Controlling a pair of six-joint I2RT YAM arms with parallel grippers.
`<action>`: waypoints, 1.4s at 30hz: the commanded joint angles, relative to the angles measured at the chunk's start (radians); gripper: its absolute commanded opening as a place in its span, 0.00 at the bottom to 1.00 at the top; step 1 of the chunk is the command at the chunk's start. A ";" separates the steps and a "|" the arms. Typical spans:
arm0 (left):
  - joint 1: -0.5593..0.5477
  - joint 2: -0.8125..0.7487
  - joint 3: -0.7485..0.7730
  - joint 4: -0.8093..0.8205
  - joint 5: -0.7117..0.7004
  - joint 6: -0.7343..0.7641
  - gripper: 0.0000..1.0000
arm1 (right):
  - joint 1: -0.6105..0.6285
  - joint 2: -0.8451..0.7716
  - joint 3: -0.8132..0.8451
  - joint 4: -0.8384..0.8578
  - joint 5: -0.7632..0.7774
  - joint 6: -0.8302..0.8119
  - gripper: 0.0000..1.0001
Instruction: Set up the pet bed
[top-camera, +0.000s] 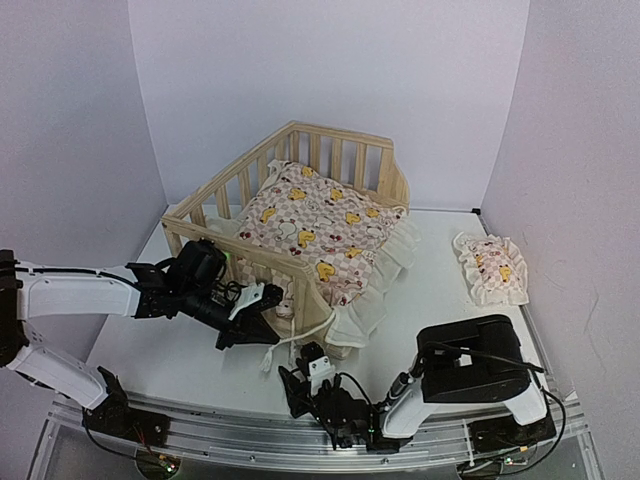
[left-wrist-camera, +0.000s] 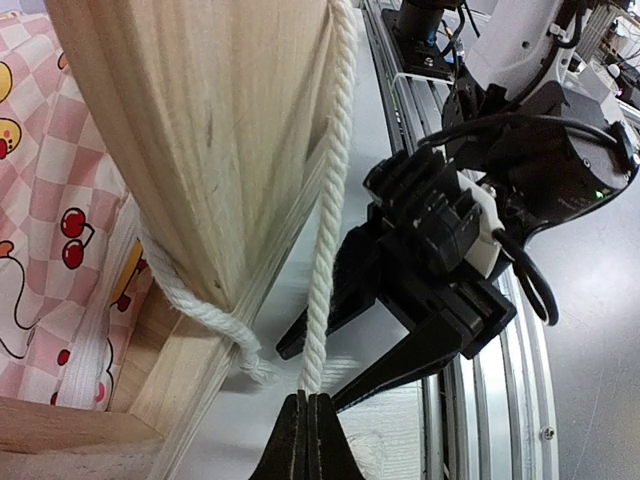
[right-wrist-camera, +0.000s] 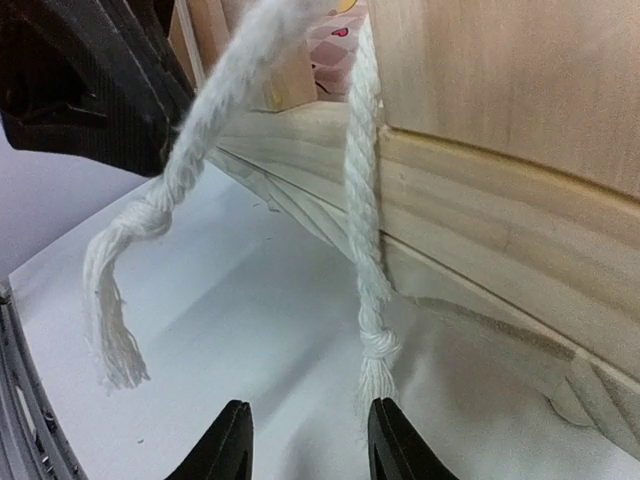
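Observation:
The pet bed, a light-wood frame with slatted rails, stands mid-table with a pink-checkered duck cushion inside it. A white rope hangs down the bed's near corner post. My left gripper is shut on this rope beside that post; in the top view the left gripper is at the bed's front corner. My right gripper is open low over the table, just below a knotted, frayed rope end that touches nothing. A second frayed rope end dangles to its left.
A small matching pillow lies on the table to the right of the bed. The cushion's white frill spills over the bed's front right. The metal rail with the arm bases runs along the near edge, close behind the right gripper.

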 joint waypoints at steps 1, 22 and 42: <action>0.002 -0.026 0.024 0.065 -0.004 -0.008 0.00 | -0.002 0.065 0.096 0.063 0.162 -0.047 0.39; 0.003 -0.018 0.023 0.080 -0.016 -0.010 0.00 | -0.044 0.104 0.107 0.065 0.113 -0.045 0.01; 0.002 -0.084 0.082 0.097 -0.026 0.073 0.00 | 0.113 -0.543 -0.140 -0.356 -0.141 -0.190 0.00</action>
